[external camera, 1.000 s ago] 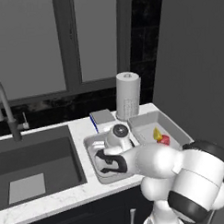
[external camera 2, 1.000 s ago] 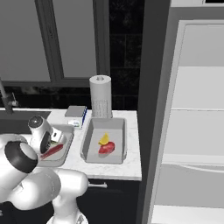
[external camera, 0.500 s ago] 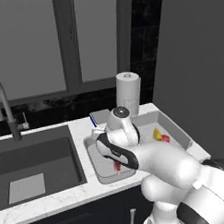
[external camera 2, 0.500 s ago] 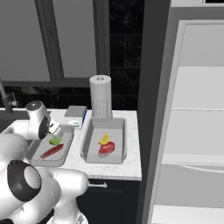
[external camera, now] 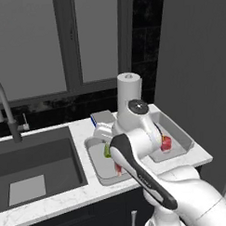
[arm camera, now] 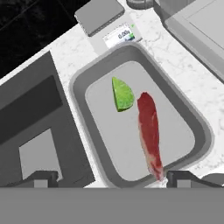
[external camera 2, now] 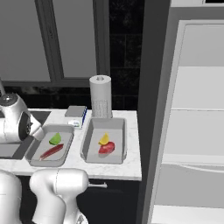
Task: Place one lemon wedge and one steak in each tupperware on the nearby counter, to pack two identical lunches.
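My gripper (arm camera: 113, 179) hangs open above the left tupperware (arm camera: 76, 83), nothing between its fingertips. That grey tray holds a green lemon wedge (arm camera: 122, 95) and a long red steak (arm camera: 149, 131) side by side; the steak's near end lies close to the right fingertip (arm camera: 183, 177). From the right base I see the same tupperware (external camera 2: 48, 162) with its wedge (external camera 2: 55, 139) and steak (external camera 2: 51, 152). The right tupperware (external camera 2: 89, 131) holds a yellow lemon wedge (external camera 2: 104, 139) and a steak (external camera 2: 106, 148). Both trays sit on the white marble counter (external camera 2: 131, 168). My arm covers part of the left tray (external camera: 96, 169).
A paper-towel roll (external camera 2: 100, 96) stands behind the trays, with a small grey scale (arm camera: 98, 15) beside it. The dark sink (external camera: 33, 165) and its faucet (external camera: 3, 105) lie to the left. An open white fridge (external camera 2: 192, 131) stands to the right of the counter.
The jaws have opened and the steak now lies free in the left tray beside the green wedge. The hand has lifted up off the tray.
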